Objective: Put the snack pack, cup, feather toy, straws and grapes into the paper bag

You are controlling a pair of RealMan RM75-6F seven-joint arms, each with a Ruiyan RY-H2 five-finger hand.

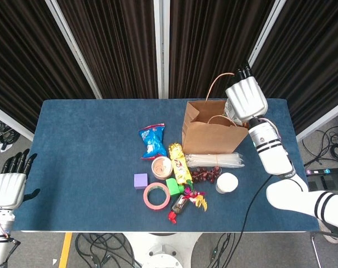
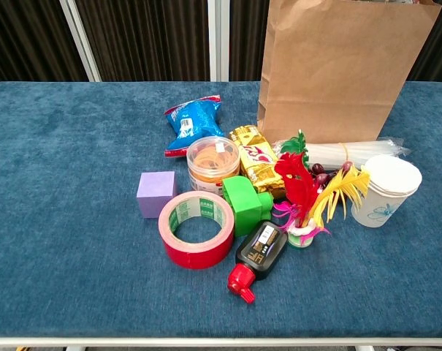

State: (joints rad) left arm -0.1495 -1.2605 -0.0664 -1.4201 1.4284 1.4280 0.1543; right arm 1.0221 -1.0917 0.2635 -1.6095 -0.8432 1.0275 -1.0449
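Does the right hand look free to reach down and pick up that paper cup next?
Probably yes. The right hand is at the bag's mouth, and the cup stands upright on that same side, open from above, with only the grapes, clear straws and feather toy beside it.

Head view: high, looking down, whole table (image 1: 85, 167). Chest view: low, close, frontal; shares clutter.
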